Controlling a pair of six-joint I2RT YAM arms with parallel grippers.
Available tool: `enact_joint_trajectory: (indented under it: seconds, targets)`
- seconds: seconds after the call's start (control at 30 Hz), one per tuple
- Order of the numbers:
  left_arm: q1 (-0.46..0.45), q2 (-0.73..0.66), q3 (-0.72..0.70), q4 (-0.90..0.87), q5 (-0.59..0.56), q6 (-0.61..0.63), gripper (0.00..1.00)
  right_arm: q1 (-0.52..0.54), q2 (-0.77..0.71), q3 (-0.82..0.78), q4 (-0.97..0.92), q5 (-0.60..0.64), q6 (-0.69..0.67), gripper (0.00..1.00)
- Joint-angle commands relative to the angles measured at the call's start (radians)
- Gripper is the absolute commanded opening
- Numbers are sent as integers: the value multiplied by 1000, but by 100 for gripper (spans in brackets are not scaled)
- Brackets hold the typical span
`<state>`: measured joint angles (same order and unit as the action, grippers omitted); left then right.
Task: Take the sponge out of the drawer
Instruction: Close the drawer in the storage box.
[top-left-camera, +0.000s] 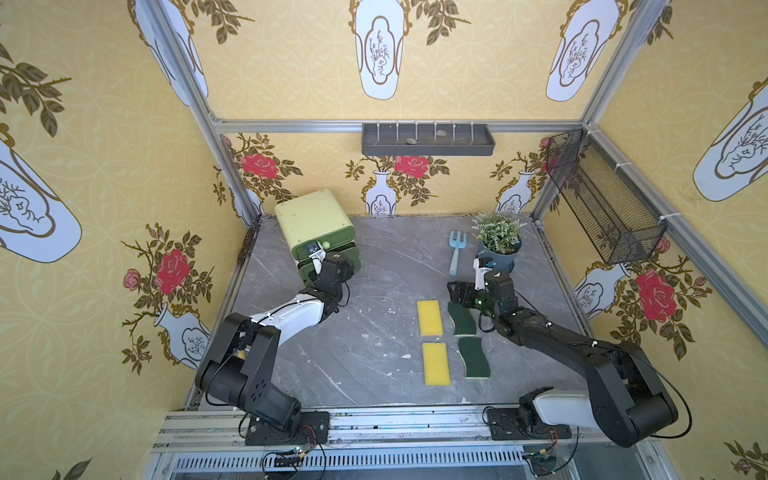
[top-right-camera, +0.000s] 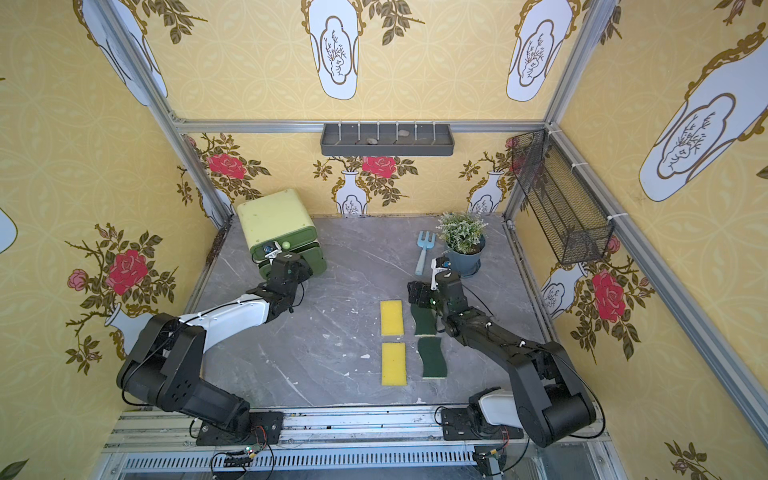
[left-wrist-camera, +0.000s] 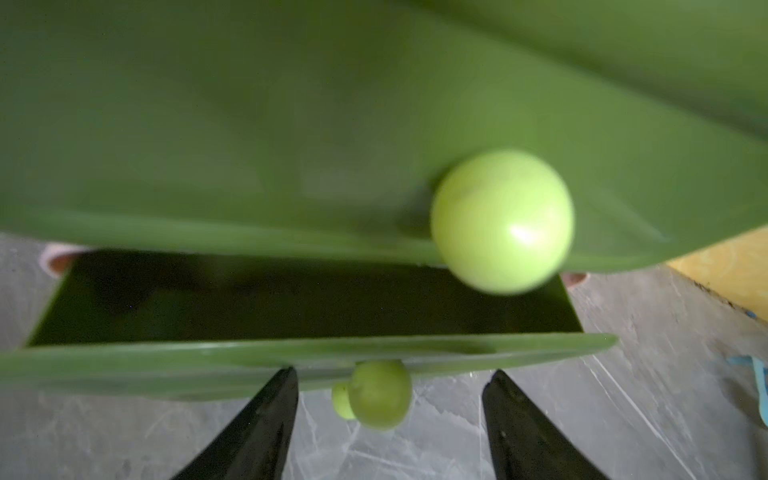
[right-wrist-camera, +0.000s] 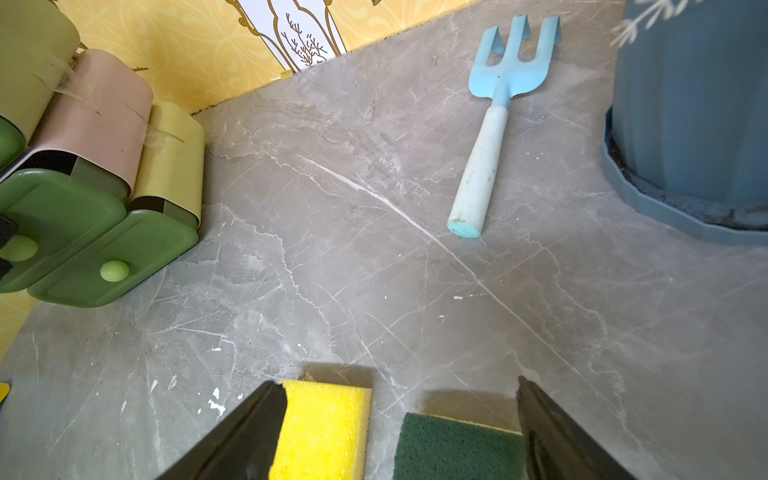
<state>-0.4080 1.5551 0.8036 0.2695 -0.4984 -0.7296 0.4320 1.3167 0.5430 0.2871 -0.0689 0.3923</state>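
Here, your green drawer cabinet (top-left-camera: 316, 232) stood at the upper left of the grey table (top-left-camera: 374, 266) in both top views. Your left gripper (left-wrist-camera: 394, 371) was at its front, jaws spread wide to either side of a pale green knob (left-wrist-camera: 379, 395) without touching it, gripping nothing. That knob's drawer (left-wrist-camera: 291, 357), the one below the top drawer, stood pulled out a little, its inside too dark to tell what it held. Right of centre, four sponges lay flat on the table in two columns: two yellow sponges (top-left-camera: 429, 318) (top-left-camera: 436, 363) and, just beside them, two dark green sponges (top-left-camera: 463, 320) (top-left-camera: 474, 357). Your right gripper (right-wrist-camera: 399, 382) hung over the upper pair's far ends, jaws apart and empty. Further up and right lay a blue garden fork (top-left-camera: 456, 251), near a potted plant (top-left-camera: 498, 249).
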Motion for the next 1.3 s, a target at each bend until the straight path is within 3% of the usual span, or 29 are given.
enact_joint_trajectory:
  seconds: [0.0,0.33,0.63,0.93,1.13,1.27]
  targets:
    - [3,23,10,74,-7,14,75,1,6,9,20,8,-4,89]
    - [6,52,14,99,-14,-23,77,1,3,10,19,8,-6,89]
    - [7,-95,-70,70,33,-81,83,1,3,12,19,3,-5,89]
    - [-3,-365,-32,-217,113,-76,89,1,10,10,43,-57,-7,90]
    - [-3,-545,92,-517,161,22,91,3,24,9,81,-139,-10,92]
    - [9,-590,176,-621,187,174,94,30,41,16,114,-209,-36,93]
